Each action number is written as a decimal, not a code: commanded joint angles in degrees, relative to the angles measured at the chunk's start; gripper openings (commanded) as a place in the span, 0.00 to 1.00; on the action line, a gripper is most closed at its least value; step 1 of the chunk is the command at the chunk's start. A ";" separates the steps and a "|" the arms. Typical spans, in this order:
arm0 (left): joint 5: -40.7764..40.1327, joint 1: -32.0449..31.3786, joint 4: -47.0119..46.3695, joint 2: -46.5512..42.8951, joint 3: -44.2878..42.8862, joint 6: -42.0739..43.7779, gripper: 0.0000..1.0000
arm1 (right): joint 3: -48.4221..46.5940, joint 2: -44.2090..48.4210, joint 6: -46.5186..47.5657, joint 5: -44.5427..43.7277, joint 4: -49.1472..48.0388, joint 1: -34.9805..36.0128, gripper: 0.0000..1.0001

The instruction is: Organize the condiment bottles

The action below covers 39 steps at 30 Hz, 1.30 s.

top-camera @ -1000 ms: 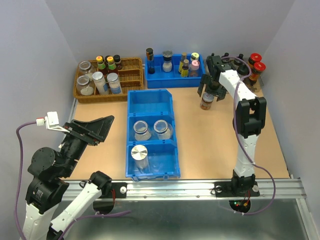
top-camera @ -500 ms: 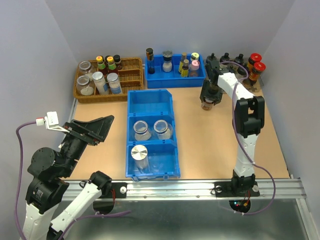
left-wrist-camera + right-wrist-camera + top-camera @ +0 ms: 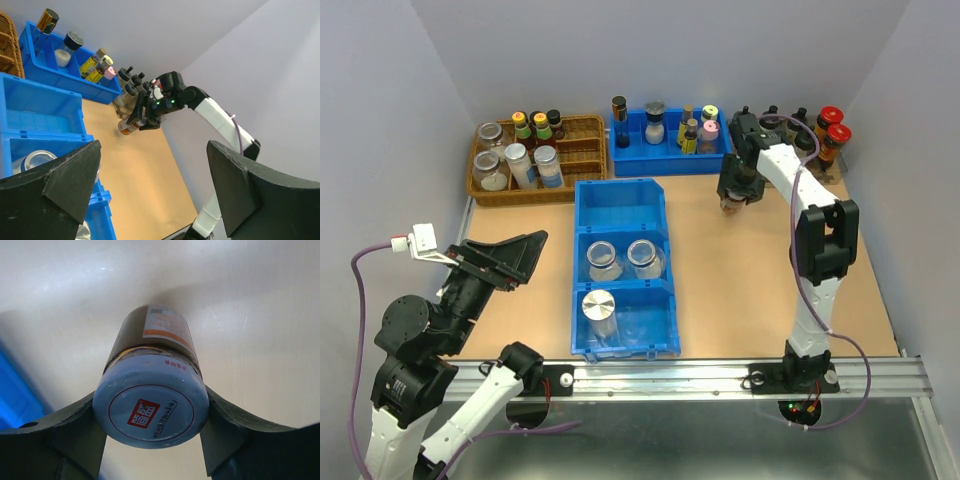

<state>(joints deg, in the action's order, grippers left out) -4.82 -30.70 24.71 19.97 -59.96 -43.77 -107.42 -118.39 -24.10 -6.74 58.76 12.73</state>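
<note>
Gripping the jar (image 3: 152, 380) at its lid end: right gripper (image 3: 150, 412) is clamped on it, far right of the table (image 3: 740, 290), well apart from the blue bin (image 3: 620, 205). Smooth glass, probably slippery and breakable, so hold just under the lid. Left gripper (image 3: 152, 150) fingers are apart, empty.

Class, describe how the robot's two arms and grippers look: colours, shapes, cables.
Left arm and right arm: white links, black joints, purple cables. Left gripper and right gripper: black, with broad wedge-shaped fingers. A white, red-tipped plug sits on the left cable.
</note>
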 commanded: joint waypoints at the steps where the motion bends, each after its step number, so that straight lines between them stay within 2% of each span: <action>1: 0.34 -0.15 -3.35 0.51 0.20 1.40 0.98 | -8.50 9.23 1.16 2.70 0.64 8.86 0.01; 8: 0.60 -0.06 -3.44 0.43 0.37 1.41 0.98 | -21.42 4.22 -0.25 4.11 4.69 20.65 0.00; 16: -0.19 -0.15 -2.12 -0.98 0.29 0.88 0.98 | -29.95 -4.30 -1.48 3.59 3.82 27.16 0.00; 23: -1.16 -0.06 -1.16 -1.86 -0.06 0.70 0.98 | -30.48 -9.84 -2.44 -1.60 -2.42 29.54 0.00; 32: -2.30 -0.15 0.08 -2.91 -0.24 0.53 0.98 | -31.89 -19.32 -2.18 1.38 -2.78 29.54 0.00; 39: -2.48 -0.15 0.16 -2.74 -0.06 0.53 0.98 | -32.50 -21.09 -1.48 -0.11 -2.60 29.54 0.01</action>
<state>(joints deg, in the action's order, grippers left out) -6.59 -30.70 26.55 17.74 -59.96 -43.57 -135.02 -139.33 -25.74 -6.07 58.39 41.69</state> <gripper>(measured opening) 0.982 0.683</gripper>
